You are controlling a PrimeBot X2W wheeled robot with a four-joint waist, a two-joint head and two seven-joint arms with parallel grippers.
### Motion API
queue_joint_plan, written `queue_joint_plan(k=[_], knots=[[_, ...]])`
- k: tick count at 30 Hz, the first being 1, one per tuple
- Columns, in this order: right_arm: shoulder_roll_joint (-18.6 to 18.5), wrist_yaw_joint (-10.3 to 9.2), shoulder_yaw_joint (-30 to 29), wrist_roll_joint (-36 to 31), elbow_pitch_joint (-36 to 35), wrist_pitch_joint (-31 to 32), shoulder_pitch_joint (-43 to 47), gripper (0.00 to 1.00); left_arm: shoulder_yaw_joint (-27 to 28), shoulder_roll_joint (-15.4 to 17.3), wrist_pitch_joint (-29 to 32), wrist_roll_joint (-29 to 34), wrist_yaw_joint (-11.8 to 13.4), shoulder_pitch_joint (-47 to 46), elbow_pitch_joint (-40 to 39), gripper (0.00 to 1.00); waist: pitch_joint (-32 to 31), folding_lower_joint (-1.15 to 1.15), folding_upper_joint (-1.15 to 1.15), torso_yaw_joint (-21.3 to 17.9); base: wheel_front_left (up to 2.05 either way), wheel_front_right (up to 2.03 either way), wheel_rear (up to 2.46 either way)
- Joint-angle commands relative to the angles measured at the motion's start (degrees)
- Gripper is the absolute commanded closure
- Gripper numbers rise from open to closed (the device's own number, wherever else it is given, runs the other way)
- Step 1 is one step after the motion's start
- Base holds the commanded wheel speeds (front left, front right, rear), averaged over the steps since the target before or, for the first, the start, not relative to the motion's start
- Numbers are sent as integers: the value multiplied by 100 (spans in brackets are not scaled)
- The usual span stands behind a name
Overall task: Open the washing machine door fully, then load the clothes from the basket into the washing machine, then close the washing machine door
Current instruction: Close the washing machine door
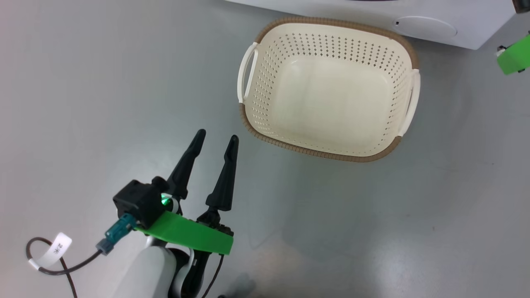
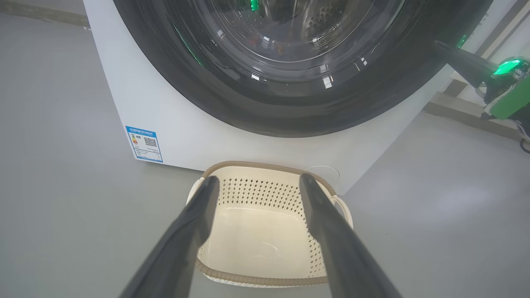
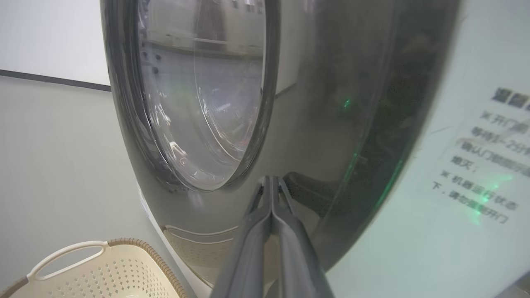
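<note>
The cream basket [image 1: 323, 154] stands on the grey floor in front of the washing machine [image 1: 476, 12] and holds nothing. The clothes are out of view. My left gripper [image 1: 218, 135] hangs open just left of the basket's near corner, and in its wrist view the left gripper [image 2: 258, 179] points at the basket [image 2: 256, 165]. The washing machine door [image 2: 290, 111] lies flat against the white front. My right gripper [image 3: 271, 179] is shut and empty, its tips resting on the door's glossy black rim [image 3: 331, 124].
A blue label [image 2: 144, 143] sits low on the washing machine's left corner. A round white cover [image 1: 426, 28] is on its base behind the basket. A sheet with printed text [image 3: 488, 165] is stuck beside the door. Bare grey floor lies left and right of the basket.
</note>
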Motion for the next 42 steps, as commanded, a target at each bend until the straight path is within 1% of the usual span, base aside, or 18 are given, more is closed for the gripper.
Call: queue_joint_plan(k=[1, 10, 19, 22, 29, 35, 39, 42], knots=[[-131, -48, 1, 82, -43, -24, -178, 100, 159, 116, -36, -72, -15, -65, -155, 0, 66, 0, 0, 54, 0, 0, 0], [-125, -48, 39, 69, 37, -24, -416, 100, 173, 116, -36, -98, -15, -92, -148, 0, 100, 0, 0, 74, 0, 0, 0], [-4, -48, 43, 95, 62, -24, -244, 100, 249, 116, -36, -14, -15, -92, -98, 0, -121, 0, 0, -65, 0, 0, 0], [51, -48, -31, 2, 59, -24, -114, 100, 278, 116, -36, 26, -15, -67, -60, 0, -259, 0, 0, -161, 0, 0, 0], [367, -48, -137, -130, -124, -24, 459, 100, 390, 116, -36, 176, -15, 33, 101, 0, -690, 0, 0, -499, 0, 0, 0], [765, -48, -382, -178, -423, -24, 1143, 100, 547, 116, -36, 374, -15, 145, 193, 0, -1141, 0, 0, -889, 0, 0, 0], [1065, -48, -779, -164, -576, -24, 1663, 100, 681, 116, -36, 398, -15, 264, 313, 0, -1468, 0, 0, -1148, 0, 0, 0], [1384, -48, -1149, -163, -710, -24, 2126, 100, 848, 116, -36, 428, -15, 357, 378, 0, -1706, 0, 0, -1345, 0, 0, 0]])
